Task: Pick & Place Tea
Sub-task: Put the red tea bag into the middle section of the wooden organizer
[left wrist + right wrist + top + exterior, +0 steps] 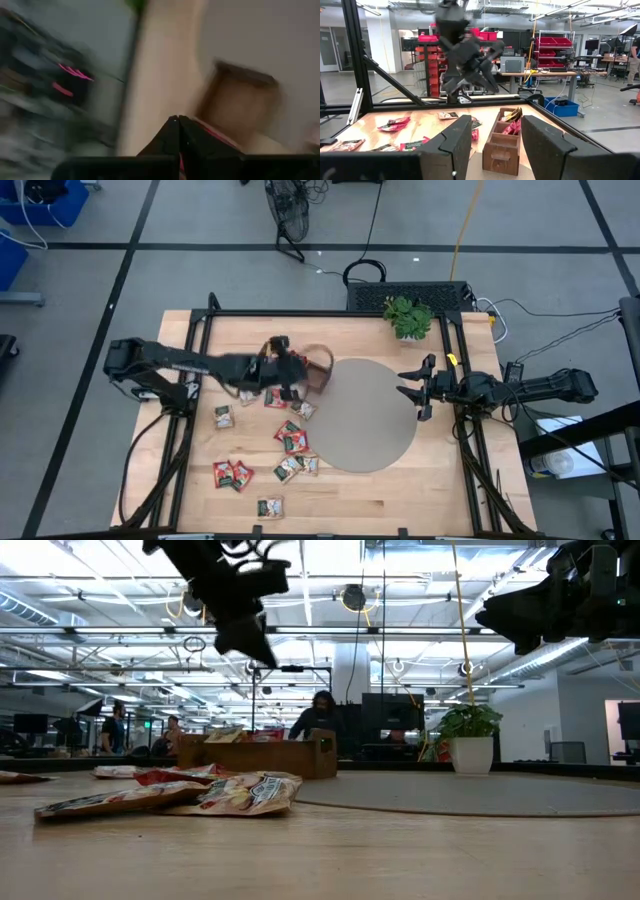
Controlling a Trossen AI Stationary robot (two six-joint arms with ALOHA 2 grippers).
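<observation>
High view shows the tea sachets (290, 438) scattered flat on the counter (450, 480), left of the round grey mat (370, 415) and in front of the wooden compartment tray (318, 370), which already holds a few packets at the mat's far-left edge. The left gripper (290, 375) hangs above the counter just beside the tray, fingers pressed together; a thin red sliver between them in the left wrist view may be a sachet, though I can't be sure. The right gripper (415, 390) waits over the mat's right edge, fingers spread apart and empty. These sachets look light, thin and crinkly, likely slippery and easy to bend, so I'd pinch one by an edge or corner rather than across its flat face. Being square, they have no real long axis; each lies face up, turned every which way, some overlapping.
</observation>
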